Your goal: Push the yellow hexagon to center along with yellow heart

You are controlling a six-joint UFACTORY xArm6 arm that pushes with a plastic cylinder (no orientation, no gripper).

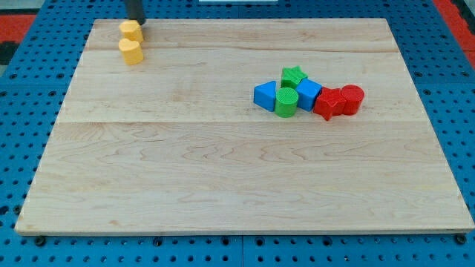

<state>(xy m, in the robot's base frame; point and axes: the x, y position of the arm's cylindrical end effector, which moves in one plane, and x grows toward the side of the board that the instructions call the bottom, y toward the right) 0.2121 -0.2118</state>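
The yellow hexagon [131,30] sits near the board's top left corner. The yellow heart [130,51] lies just below it, touching it. My tip [136,21] comes down from the view's top edge and stands right behind the hexagon, at its upper right side, touching or nearly touching it. Both yellow blocks are far to the left of and above the board's middle.
A cluster lies right of the middle: a blue triangle [264,96], a green cylinder [286,101], a green star [294,76], a blue cube [308,94], a red star [327,103] and a red cylinder [352,99]. The wooden board [223,178] rests on a blue pegboard.
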